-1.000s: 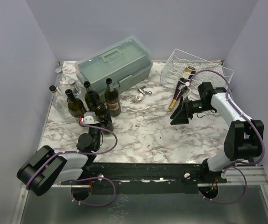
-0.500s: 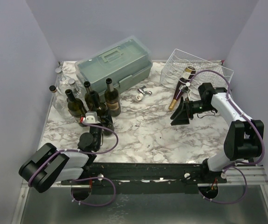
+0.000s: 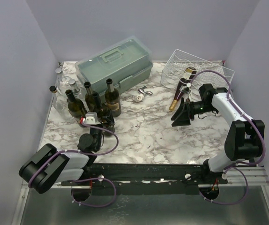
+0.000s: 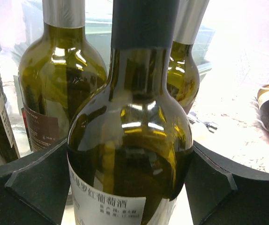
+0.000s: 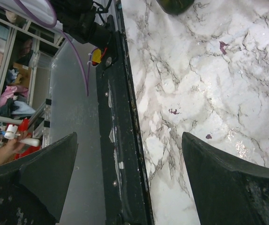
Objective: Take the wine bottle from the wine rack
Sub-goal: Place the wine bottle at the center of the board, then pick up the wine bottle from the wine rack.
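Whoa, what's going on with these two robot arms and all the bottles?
The left claw sits around a dark green bottle standing on the left. The right claw hangs open and empty beside the wine bottle, which slants from the white wire rack down to the marble table. It isn't off the rack yet.

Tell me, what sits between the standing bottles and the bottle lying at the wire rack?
Only a small silver-and-white object, too small to identify, on the otherwise bare marble table, as the top view shows.

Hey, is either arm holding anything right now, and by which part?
The left pincer is opening around a dark green bottle's upper body, below the shoulder. The right pincer is open and empty.
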